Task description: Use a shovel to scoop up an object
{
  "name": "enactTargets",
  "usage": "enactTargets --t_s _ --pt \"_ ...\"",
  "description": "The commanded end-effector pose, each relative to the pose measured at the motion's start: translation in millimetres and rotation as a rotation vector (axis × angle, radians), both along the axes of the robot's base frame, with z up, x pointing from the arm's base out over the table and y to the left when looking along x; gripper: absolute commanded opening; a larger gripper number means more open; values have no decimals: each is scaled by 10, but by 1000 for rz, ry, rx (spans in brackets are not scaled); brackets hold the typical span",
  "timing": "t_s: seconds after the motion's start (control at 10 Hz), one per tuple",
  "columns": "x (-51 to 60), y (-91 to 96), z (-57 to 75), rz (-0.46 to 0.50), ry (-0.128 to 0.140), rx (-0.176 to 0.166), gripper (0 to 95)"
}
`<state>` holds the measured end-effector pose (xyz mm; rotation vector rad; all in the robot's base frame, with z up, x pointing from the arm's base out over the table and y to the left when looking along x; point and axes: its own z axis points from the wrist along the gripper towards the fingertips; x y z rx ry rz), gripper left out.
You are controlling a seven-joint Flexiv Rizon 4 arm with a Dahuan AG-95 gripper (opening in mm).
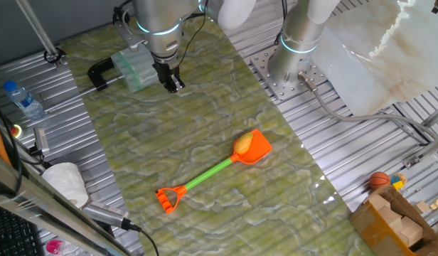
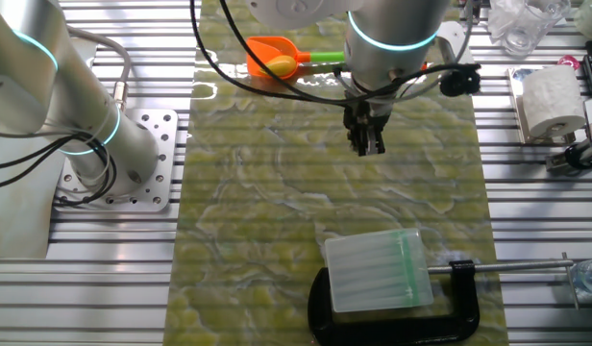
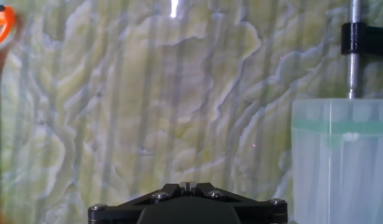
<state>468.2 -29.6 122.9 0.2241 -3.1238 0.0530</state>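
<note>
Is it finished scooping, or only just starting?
It looks finished. The yellow object already lies in the blade of the shovel, which rests flat on the green mat. Nothing is in hand: the gripper hangs above the mat away from the shovel, jaws together and holding nothing. Nothing seems left, unless the scoop must be lifted.

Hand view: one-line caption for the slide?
Gripper shut above the green mat, translucent box at right, shovel handle at top left.
</note>
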Motion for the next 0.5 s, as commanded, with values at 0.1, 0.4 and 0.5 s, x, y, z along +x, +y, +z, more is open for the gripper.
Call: enactTargets --t_s 0.1,0.4,0.5 --pt "-12 1 6 -1 -6 0 0" --pt "-17 5 9 -2 -7 -1 0" --pt "-17 5 9 -5 -8 -1 0"
